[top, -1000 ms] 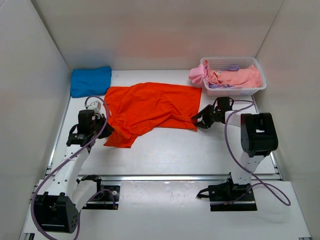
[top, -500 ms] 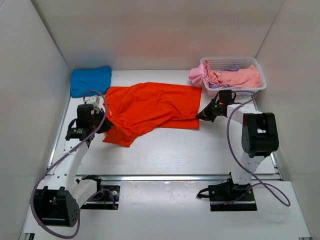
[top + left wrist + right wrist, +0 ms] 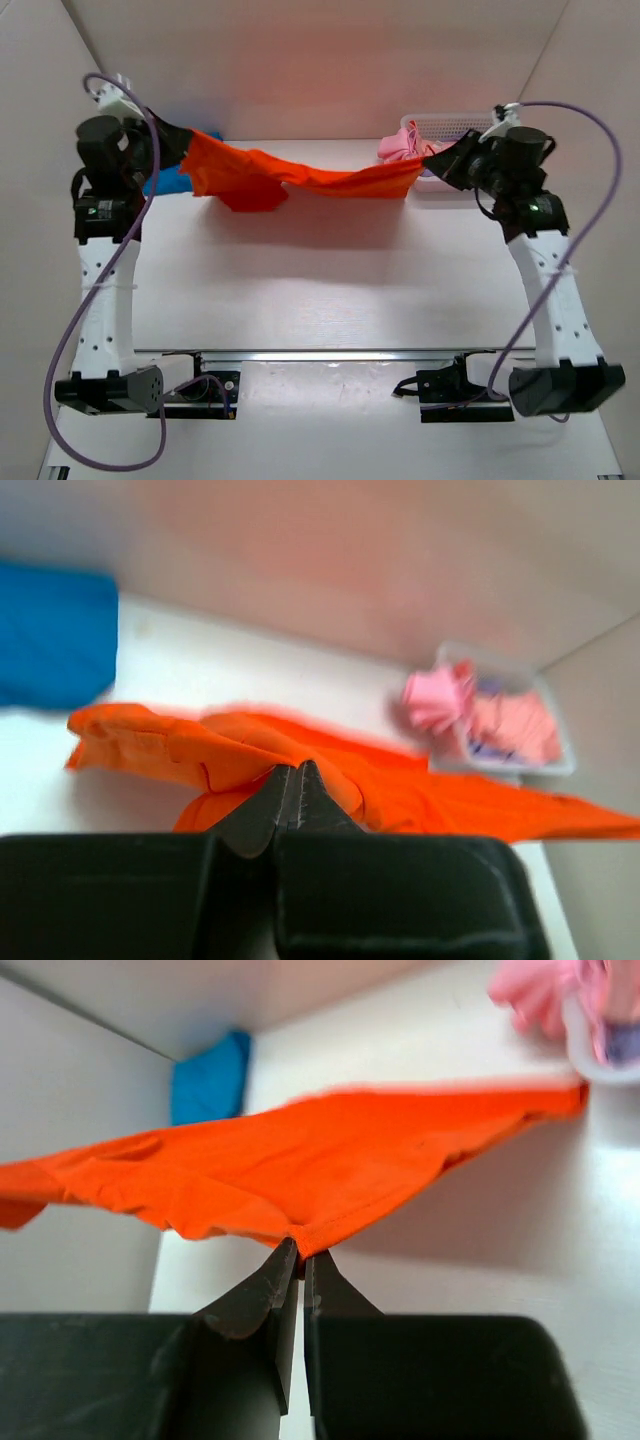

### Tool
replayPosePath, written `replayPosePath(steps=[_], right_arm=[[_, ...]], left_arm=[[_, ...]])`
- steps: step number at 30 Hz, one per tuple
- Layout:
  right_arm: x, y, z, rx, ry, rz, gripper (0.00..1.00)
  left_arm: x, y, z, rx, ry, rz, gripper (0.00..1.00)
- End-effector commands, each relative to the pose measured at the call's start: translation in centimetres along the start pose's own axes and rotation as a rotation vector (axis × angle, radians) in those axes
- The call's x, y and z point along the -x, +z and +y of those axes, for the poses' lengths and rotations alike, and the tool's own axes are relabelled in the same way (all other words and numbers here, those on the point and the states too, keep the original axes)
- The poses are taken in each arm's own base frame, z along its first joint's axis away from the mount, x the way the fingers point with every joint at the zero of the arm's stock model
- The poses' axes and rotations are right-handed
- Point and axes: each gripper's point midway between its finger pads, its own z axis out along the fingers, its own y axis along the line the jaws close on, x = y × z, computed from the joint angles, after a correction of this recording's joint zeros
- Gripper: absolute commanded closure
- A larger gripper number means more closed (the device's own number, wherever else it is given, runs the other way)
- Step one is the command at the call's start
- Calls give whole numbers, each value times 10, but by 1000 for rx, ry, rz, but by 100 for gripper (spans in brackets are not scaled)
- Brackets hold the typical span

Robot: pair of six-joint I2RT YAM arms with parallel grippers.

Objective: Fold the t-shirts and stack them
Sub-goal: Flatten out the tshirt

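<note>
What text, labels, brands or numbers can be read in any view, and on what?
None can be read in any view.
Left arm: a small mark near its upper joint, too small to read.
Right arm: a similar small mark, too small to read.
Orange shirt, blue shirt, basket: no print or tag shows; the left wrist view is blurred.

T-shirt [image 3: 310, 178] spans between left tool [image 3: 173, 141] and right tool [image 3: 437, 164]

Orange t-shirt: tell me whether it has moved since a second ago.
Yes. The orange t-shirt has left the table and hangs stretched between the left gripper and right gripper, level with the basket.
</note>
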Motion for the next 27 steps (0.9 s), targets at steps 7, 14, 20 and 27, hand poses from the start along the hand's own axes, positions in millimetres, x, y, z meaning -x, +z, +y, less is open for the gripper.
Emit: replayPosePath(steps=[7,14,20,27], right_arm=[[73,-146,103,226,-196,-284,100],[96,-141,98,320,-162,-249,100],[63,-41,72,252,-128,-55,100],[37,66,43,190,-126,110,100]], left_arm=[[122,-138,-108,-154,99,-355,100],[145,-143,-123,-143,110,-409,100],[83,-47,-71,-98,87,-177,100],[20,47,5,2,43,43,100]])
